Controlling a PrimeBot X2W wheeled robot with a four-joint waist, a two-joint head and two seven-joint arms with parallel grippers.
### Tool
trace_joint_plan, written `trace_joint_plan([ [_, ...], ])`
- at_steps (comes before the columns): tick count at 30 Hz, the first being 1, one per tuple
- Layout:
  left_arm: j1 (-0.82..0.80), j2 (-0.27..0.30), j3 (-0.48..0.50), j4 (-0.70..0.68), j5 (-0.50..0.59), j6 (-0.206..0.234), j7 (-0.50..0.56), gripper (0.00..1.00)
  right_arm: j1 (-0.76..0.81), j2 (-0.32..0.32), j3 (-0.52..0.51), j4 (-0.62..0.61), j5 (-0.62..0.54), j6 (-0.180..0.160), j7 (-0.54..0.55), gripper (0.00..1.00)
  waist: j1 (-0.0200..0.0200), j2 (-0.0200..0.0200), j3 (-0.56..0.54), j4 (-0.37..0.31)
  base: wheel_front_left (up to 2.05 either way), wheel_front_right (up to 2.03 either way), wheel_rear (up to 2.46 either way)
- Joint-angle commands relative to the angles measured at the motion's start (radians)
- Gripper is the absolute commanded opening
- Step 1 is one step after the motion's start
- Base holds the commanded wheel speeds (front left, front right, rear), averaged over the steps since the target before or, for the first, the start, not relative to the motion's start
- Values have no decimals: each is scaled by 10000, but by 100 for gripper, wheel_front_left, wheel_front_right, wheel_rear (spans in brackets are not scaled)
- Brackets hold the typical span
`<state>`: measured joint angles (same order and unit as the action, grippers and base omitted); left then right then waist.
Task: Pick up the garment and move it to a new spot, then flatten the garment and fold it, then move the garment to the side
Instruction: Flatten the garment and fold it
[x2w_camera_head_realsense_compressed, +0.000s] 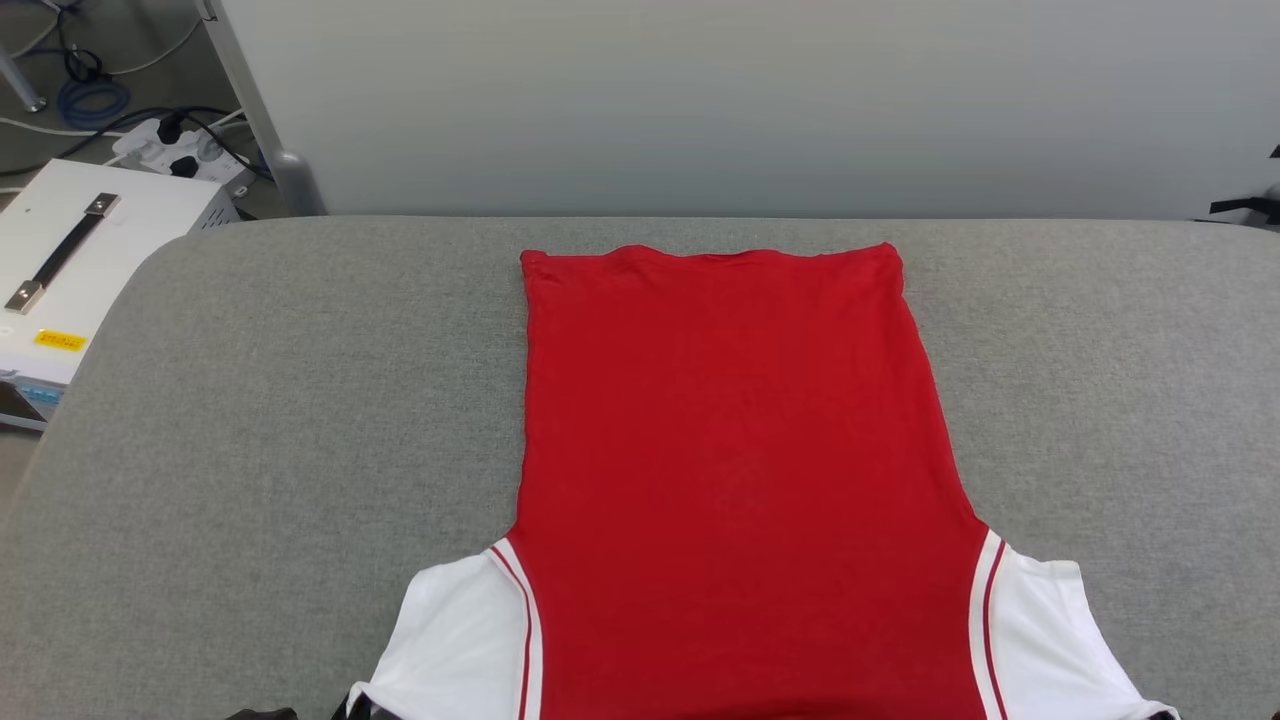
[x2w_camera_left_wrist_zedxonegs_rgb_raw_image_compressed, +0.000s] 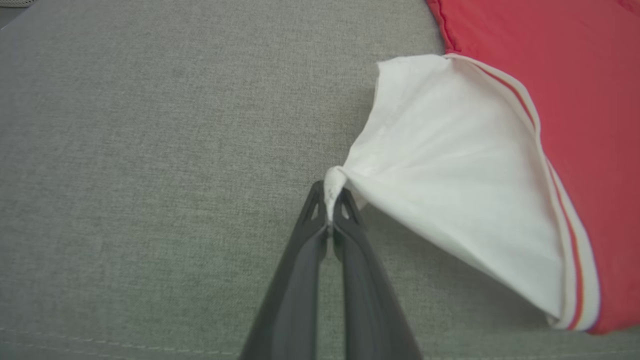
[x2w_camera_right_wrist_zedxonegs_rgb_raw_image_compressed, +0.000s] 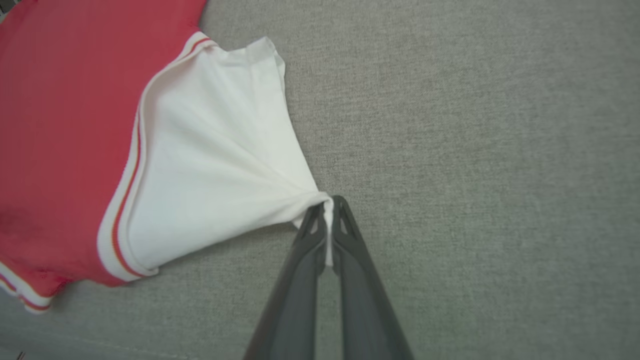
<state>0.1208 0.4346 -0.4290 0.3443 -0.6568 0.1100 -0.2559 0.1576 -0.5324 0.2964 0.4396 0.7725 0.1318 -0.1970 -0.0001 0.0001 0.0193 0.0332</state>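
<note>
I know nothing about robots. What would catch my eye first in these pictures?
The bright red garment lies spread flat, plain side up, in the middle of the grey table, with its hem at the far end. At the near end, the left tool is pinched shut on the tip of the white left sleeve and the right tool on the right sleeve, each sleeve stretched outward like a fan.

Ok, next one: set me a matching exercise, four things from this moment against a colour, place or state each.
1 garment
2 left end effector
3 white case
4 table

A grey fabric top
B spread out, plain red side up
C shut on a white sleeve
D beside the table's left edge, black handle on top

Pairs: 1-B, 2-C, 3-D, 4-A
</note>
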Motion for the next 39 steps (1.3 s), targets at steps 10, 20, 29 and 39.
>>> trace_joint_plan([
  [10, -171, -287, 377, -437, 735, -149, -59, 0, -113, 501, -2398, -2130, -1511, -11, 711, 100, 1, -1, 288, 178, 0, 0, 0],
  [20, -799, -697, 640, -1056, 1514, -393, -59, 0, -3247, -49, -3959, -5526, -2687, -11, 3073, 100, 1, -1, 1447, 842, 0, 0, 0],
  [29, -1731, -1216, 676, -1608, 2279, -766, -59, 0, -8166, -778, -2526, -4270, -2734, -11, 7058, 100, 1, -1, 2895, 1712, 0, 0, 0],
  [39, -2408, -1995, 831, -2191, 2967, -1105, -59, 0, -11879, -824, -1146, -854, -2433, -11, 11921, 100, 1, -1, 4417, 2430, 0, 0, 0],
])
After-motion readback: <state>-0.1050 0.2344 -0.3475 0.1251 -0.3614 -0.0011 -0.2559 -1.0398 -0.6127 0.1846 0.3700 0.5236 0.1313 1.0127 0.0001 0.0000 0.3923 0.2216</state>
